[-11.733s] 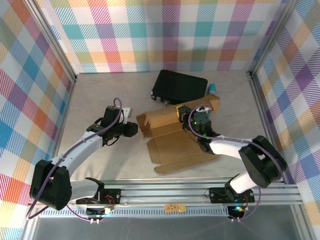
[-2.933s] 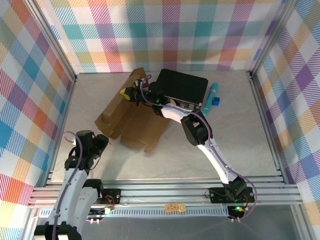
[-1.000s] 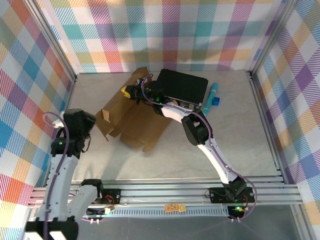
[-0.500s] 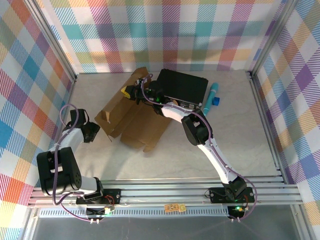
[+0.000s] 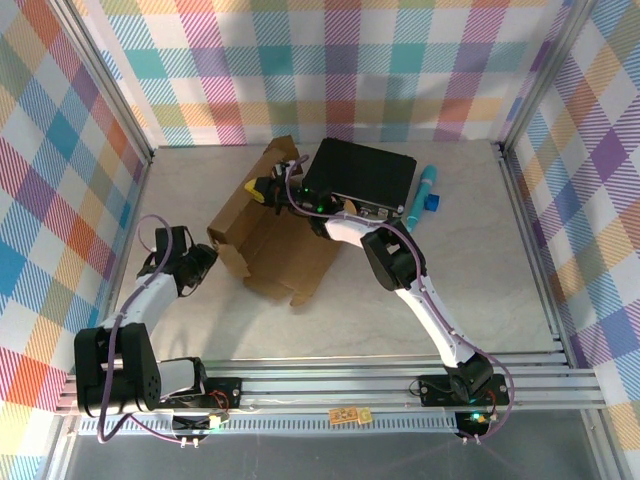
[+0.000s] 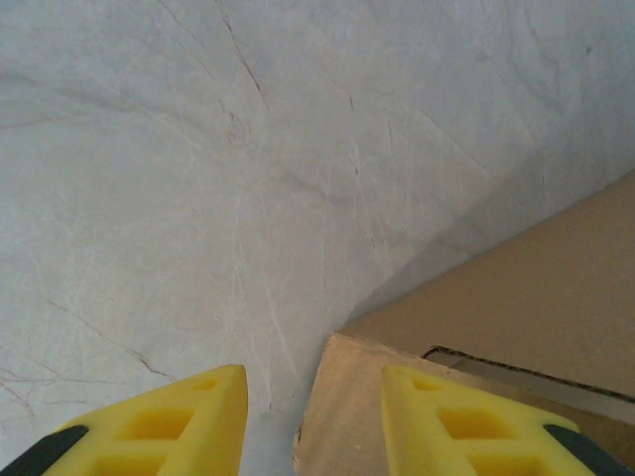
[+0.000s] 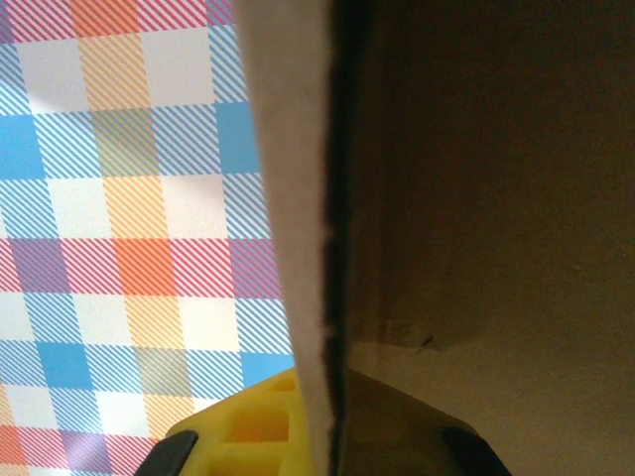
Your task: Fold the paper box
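Note:
The paper box is a brown cardboard sheet lying partly open left of the table's middle, its far-left flaps standing up. My right gripper is shut on the upper edge of the raised flap. In the right wrist view that cardboard edge runs up from between the yellow fingers of the gripper. My left gripper sits low at the box's left corner. In the left wrist view it is open, and a cardboard corner lies between its fingers, close to the right one.
A black hard case lies just behind the box, under the right arm. A blue marker rests to its right. Checked walls enclose the table on three sides. Bare grey tabletop spreads left of the box.
My left arm has swung in from the left wall to the box's left corner, with its jaws slightly wider than before. The right gripper keeps its hold on the raised flap.

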